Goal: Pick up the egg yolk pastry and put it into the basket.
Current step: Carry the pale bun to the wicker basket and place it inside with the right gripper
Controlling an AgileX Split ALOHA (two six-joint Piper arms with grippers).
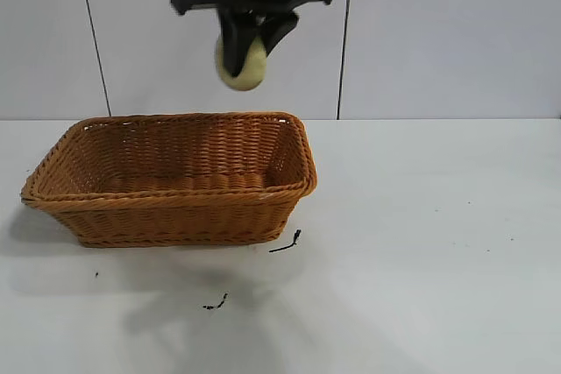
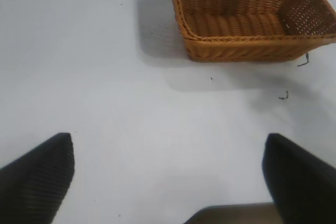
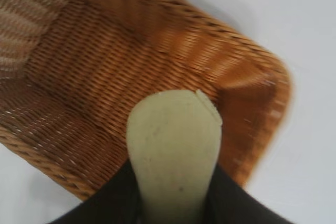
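Note:
The egg yolk pastry [image 1: 243,69], a pale yellow-green lump, is pinched between the black fingers of my right gripper [image 1: 250,45], high in the air above the right half of the basket [image 1: 175,208]. In the right wrist view the pastry [image 3: 173,145] sticks out from the gripper [image 3: 173,187], with the basket's woven floor [image 3: 79,77] below it. The basket holds nothing. My left gripper [image 2: 168,166] is open and empty over bare table, well away from the basket [image 2: 236,45]. The left arm does not show in the exterior view.
Two small black scraps [image 1: 287,243] [image 1: 216,303] lie on the white table in front of the basket's right corner. A white panelled wall stands behind the table.

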